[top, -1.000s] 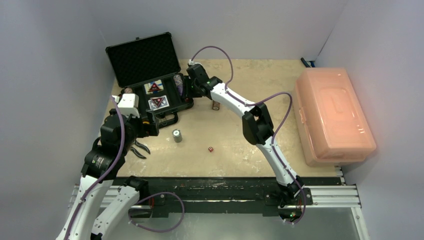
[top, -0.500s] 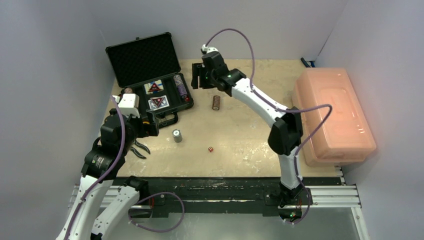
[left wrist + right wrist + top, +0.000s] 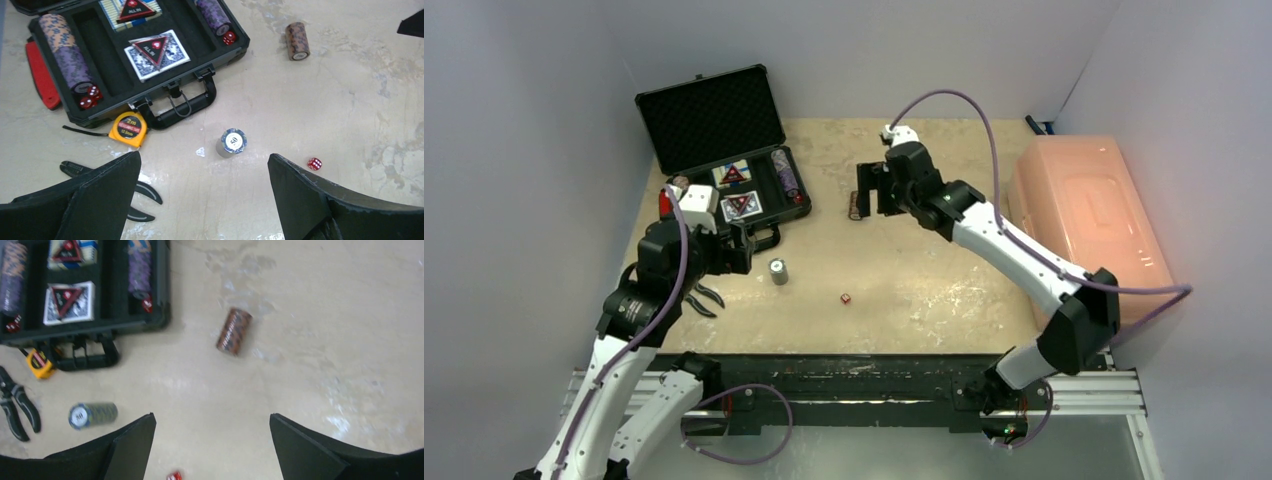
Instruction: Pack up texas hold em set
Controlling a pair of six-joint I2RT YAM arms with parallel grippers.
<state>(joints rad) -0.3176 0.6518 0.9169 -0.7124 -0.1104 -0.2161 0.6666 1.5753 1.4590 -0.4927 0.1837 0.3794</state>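
Both sides hold nothing: right jaws, spread apart and just back from the case (image 3: 709, 118), hang over the brown stack (image 3: 233, 331), likely next; left jaws gape by the grey stack (image 3: 231, 143).

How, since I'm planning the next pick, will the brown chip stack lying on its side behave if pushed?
The brown chip stack lies on its curved side, so it probably rolls. Its banded edge suggests separate chips, which may split under a loose grip.
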